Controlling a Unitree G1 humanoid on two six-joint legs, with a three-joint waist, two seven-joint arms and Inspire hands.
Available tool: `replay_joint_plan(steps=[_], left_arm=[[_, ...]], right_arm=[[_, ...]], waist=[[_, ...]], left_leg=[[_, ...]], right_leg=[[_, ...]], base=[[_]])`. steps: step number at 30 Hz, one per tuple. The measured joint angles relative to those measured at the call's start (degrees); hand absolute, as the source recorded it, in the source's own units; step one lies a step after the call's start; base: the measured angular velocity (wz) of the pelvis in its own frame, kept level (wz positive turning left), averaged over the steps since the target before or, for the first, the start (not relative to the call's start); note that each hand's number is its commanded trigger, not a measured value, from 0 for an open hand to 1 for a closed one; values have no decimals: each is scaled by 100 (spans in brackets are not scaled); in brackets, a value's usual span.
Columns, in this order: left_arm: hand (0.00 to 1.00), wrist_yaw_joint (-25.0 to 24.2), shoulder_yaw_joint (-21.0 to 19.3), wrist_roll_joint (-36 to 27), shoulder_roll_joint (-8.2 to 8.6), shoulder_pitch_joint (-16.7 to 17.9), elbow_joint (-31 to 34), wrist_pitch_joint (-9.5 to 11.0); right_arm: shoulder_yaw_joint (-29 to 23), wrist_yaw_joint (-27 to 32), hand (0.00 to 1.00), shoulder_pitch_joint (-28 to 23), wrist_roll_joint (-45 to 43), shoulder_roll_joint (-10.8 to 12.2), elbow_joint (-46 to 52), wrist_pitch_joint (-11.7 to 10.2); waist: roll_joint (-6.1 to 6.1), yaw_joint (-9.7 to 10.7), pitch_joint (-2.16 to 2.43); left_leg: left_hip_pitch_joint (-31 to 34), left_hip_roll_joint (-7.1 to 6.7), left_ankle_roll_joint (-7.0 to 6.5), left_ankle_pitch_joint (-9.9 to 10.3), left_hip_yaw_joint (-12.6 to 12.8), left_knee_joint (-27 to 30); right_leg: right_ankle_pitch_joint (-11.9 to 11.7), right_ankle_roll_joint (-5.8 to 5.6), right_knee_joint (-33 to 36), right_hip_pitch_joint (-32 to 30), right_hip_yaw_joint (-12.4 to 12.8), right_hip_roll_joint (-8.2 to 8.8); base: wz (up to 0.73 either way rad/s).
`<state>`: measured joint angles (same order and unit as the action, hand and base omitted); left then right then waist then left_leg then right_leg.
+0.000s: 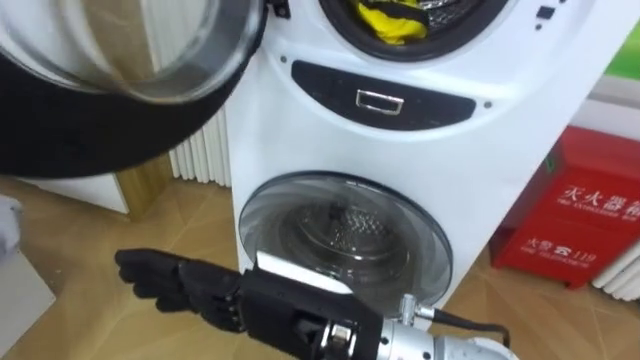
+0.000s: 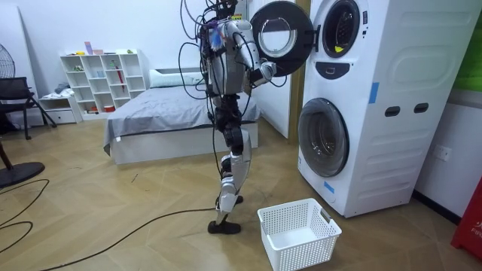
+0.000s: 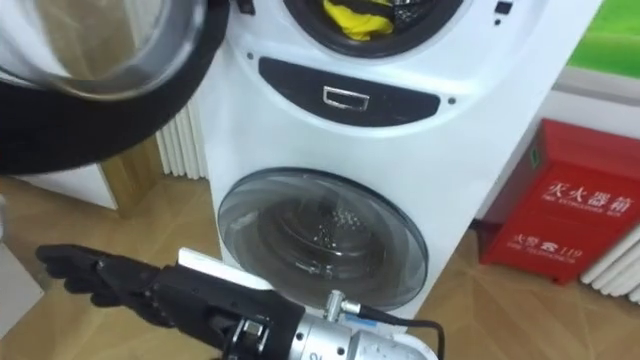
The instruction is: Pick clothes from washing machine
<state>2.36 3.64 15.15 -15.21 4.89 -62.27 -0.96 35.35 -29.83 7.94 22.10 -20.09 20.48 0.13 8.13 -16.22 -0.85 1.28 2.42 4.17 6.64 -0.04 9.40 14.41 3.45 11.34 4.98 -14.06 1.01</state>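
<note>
Yellow cloth (image 1: pixel 392 22) well above right hand (image 1: pixel 190 285)

Right hand (image 1: pixel 200 290): matte black plastic, with segmented fingers and a black box-shaped wrist housing that bears a small white tag on its back. The forearm behind it is a brushed silver metal cylinder with a protruding silver bolt and a thin black cable. In the room view: silver-grey torso, black thighs, pale shins, black feet, and dark cables bundled about head and shoulders.
</note>
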Motion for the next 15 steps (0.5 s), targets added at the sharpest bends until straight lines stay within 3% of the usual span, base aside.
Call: replay_joint_plan(steps=[8,11,15], left_arm=[[0,50,116,3,12,-28,-12,4],[0,102,183,-2,50,-7,-26,1],[0,185,187,-1,82,9,-91,-11]], right_arm=[[-19,-148,0,-1,-244,-8,-1,0],[-34,-89,0,-9,-442,-8,-3,1],[-204,269,0,-15,-686,-18,-5,26]], waist=[[-23,49,-17],[-41,51,-29],[-117,270,-67]], left_leg=[[2,-11,-3,21,0,-12],[-31,-4,-5,22,168,-13],[-32,-4,-33,57,180,-11]], right_leg=[[-27,-39,-76,7,65,3],[-27,-38,-74,5,214,2],[-28,-37,-72,2,247,3]], base=[[-3],[-13],[-2]])
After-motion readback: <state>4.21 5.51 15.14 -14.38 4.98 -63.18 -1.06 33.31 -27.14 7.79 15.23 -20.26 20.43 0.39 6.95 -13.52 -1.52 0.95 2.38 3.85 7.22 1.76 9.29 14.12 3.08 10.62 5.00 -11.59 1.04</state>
